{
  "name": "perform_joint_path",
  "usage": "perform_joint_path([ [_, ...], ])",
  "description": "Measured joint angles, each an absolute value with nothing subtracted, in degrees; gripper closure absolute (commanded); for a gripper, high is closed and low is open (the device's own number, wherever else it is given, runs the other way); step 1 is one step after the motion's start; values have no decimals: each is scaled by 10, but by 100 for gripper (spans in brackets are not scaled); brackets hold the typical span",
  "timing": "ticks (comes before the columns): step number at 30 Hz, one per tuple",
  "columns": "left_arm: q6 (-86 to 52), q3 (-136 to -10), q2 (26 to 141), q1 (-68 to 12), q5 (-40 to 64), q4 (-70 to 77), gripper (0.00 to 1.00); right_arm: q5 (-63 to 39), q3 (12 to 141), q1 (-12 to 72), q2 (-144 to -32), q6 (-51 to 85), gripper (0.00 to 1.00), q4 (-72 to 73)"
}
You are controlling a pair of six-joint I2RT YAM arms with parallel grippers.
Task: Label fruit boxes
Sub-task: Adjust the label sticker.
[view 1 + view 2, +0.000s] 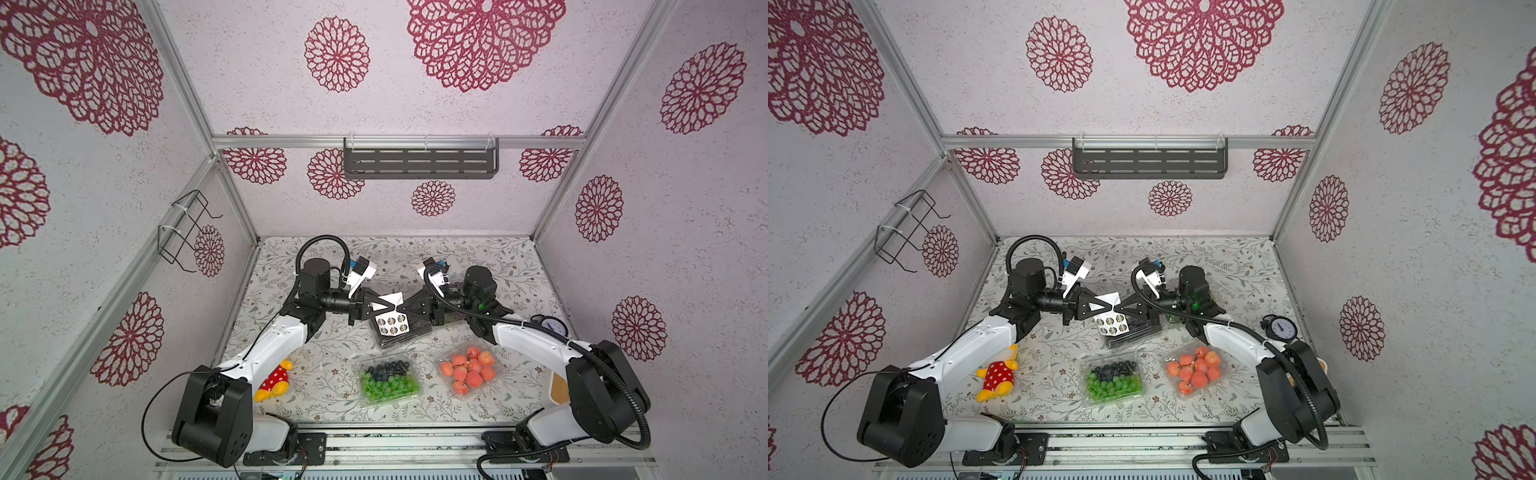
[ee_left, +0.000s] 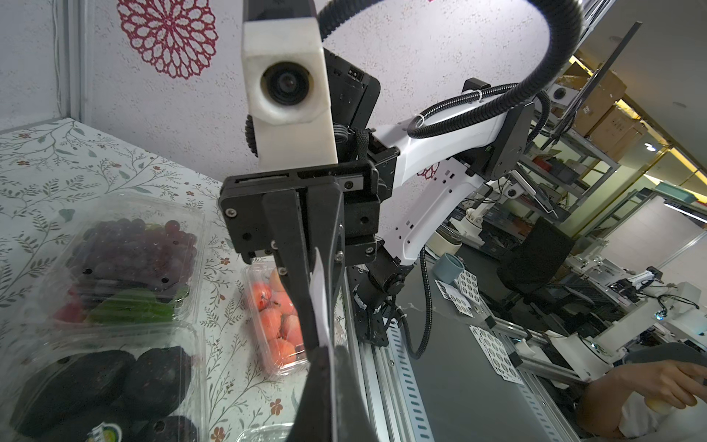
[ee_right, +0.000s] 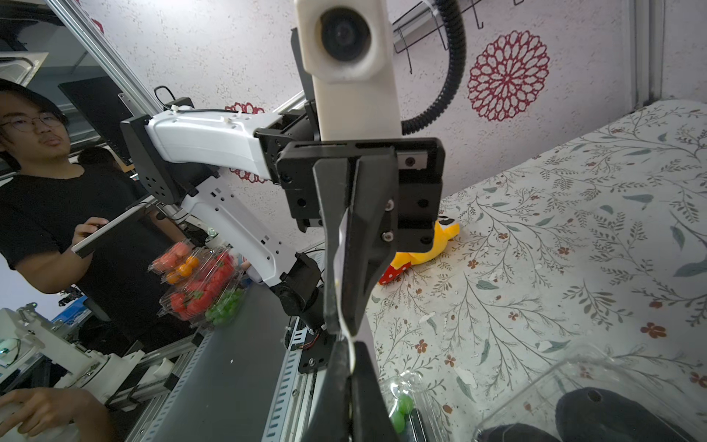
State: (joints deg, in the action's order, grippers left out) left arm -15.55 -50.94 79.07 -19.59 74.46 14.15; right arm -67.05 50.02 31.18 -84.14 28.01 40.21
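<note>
My left gripper (image 1: 390, 309) and right gripper (image 1: 400, 309) meet tip to tip above the table's middle. Both are shut on a white sticker sheet (image 1: 390, 325) that hangs between them. The left wrist view shows the sheet's edge pinched in the left gripper (image 2: 327, 350). In the right wrist view a white strip runs into the right gripper (image 3: 351, 371). Under the sheet lies the fruit box with black fruit (image 2: 114, 382). The dark purple box (image 2: 130, 252) sits beyond it, under the right arm. Nearer the front are the green-and-blue box (image 1: 388, 380) and the orange-red box (image 1: 469, 370).
A yellow and red plush toy (image 1: 274, 380) lies by the left arm. A round dial gauge (image 1: 548, 324) stands at the right edge. A dark shelf (image 1: 419, 162) hangs on the back wall and a wire basket (image 1: 187, 230) on the left wall.
</note>
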Motion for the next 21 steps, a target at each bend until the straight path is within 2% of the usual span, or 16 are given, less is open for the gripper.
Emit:
perform_joint_path([
  [1,-156,-509,791,-196,745,142,94,-671,500,312,-841,280,100,402],
  [2,-156,-509,791,-196,744,142,80,-671,500,312,-841,280,100,402],
  [3,-157,-509,791,-196,741,143,72,-671,500,312,-841,281,100,403],
  [6,-177,-502,791,-194,738,175,66,-670,500,312,-839,285,100,414],
  [8,-193,-490,791,-192,738,208,67,-671,499,311,-837,296,100,430],
  [10,-202,-481,791,-192,739,224,75,-671,498,311,-837,310,100,453],
  [18,-211,-479,791,-195,754,250,80,-672,498,311,-838,340,100,495],
  [21,-211,-479,791,-196,756,251,87,-673,498,311,-839,344,100,499],
])
